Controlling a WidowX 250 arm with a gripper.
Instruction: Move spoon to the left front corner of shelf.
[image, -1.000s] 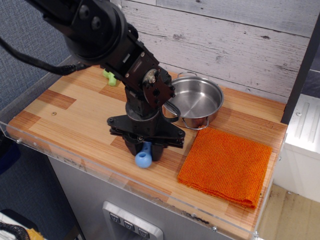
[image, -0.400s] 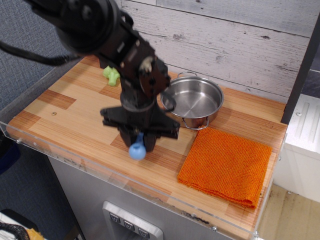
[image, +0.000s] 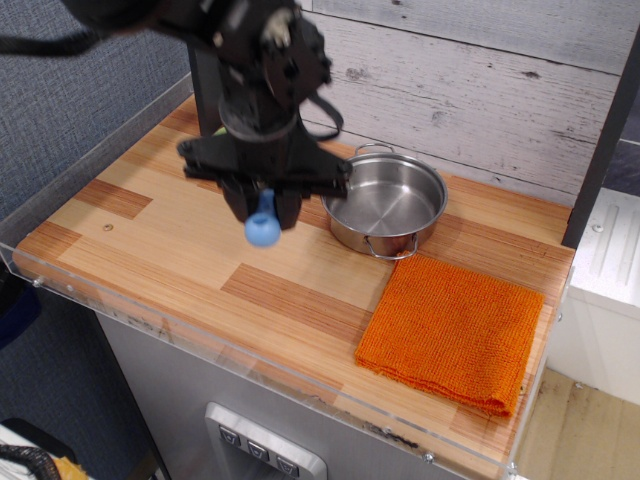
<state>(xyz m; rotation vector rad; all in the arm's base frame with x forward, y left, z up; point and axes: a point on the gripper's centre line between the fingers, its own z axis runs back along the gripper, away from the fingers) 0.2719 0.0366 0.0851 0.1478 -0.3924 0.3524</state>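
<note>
My gripper is shut on the spoon and holds it in the air above the middle of the shelf. Only the spoon's light-blue handle with its ball end shows, hanging down from between the fingers; the grey bowl is hidden inside the gripper. The shelf is a striped wooden top with a clear acrylic rim; its left front corner lies well to the left and nearer the camera than the gripper.
A steel pot stands right of the gripper, close to it. An orange cloth lies at the right front. The green toy at the back is nearly hidden behind the arm. A wooden wall runs behind the shelf.
The gripper has risen off the shelf with the spoon and moved up, back and slightly left. The arm now covers most of the green toy.
</note>
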